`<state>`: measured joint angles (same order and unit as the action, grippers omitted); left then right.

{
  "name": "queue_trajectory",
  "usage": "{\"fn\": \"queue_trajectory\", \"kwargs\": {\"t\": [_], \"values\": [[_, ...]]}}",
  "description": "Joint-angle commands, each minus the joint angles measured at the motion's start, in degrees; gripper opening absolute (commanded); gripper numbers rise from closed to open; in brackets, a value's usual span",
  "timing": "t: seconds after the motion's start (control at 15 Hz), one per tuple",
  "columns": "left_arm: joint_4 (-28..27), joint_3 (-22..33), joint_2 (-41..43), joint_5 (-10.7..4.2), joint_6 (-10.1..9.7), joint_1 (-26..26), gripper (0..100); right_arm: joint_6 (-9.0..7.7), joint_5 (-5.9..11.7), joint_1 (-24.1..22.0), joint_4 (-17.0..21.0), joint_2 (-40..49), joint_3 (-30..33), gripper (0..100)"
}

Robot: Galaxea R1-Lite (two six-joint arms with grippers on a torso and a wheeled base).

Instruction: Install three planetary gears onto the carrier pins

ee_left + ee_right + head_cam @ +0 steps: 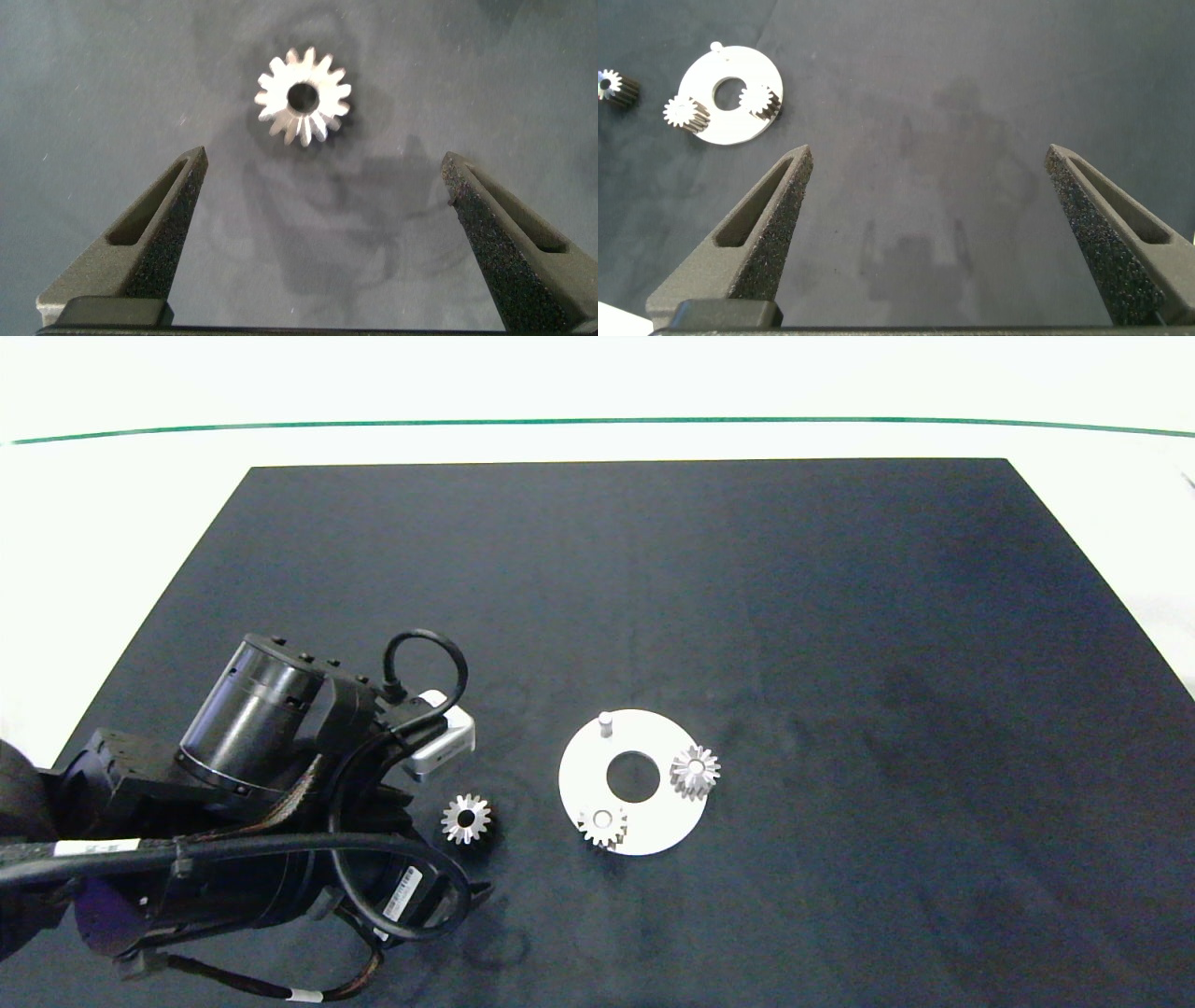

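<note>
Left tool (pixel 322 201) hovers above the loose gear (pixel 304 96), fingers spread wide with the gear just ahead of the gap, likely lined up to straddle it for a pick. That gear lies flat on the dark surface (pixel 840 616), near the white disc (pixel 653 835) but apart from it. Two gears (pixel 695 771) (pixel 602 824) already sit on pins; one pin (pixel 605 721) stands bare, awaiting the third. Right tool (pixel 929 219) hangs well apart, also wide and empty, keeping clear.
</note>
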<state>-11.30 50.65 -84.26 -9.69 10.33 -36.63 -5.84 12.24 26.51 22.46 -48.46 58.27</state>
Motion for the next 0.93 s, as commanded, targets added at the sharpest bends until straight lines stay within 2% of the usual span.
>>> {"fn": "queue_trajectory", "kwargs": {"t": [0.07,0.33,0.47,0.67,0.93], "values": [[1.4,0.0,-2.0,-0.15,0.31,0.1,100,-0.05,0.07,0.0,0.1,-0.1,0.0,100],[3.3,0.2,-3.3,-0.15,2.16,0.6,100,-0.05,0.07,0.1,0.1,0.2,0.0,100],[4.4,0.2,-4.1,-0.15,3.74,1.7,100,-0.05,0.07,0.1,0.0,0.5,0.0,100],[5.1,0.4,-5.2,-0.24,3.65,1.7,100,-0.66,-0.02,0.0,0.0,0.6,0.0,100],[5.1,2.1,-5.6,-0.15,3.65,1.5,100,-0.66,-0.02,0.1,0.1,0.7,0.0,100]]}}
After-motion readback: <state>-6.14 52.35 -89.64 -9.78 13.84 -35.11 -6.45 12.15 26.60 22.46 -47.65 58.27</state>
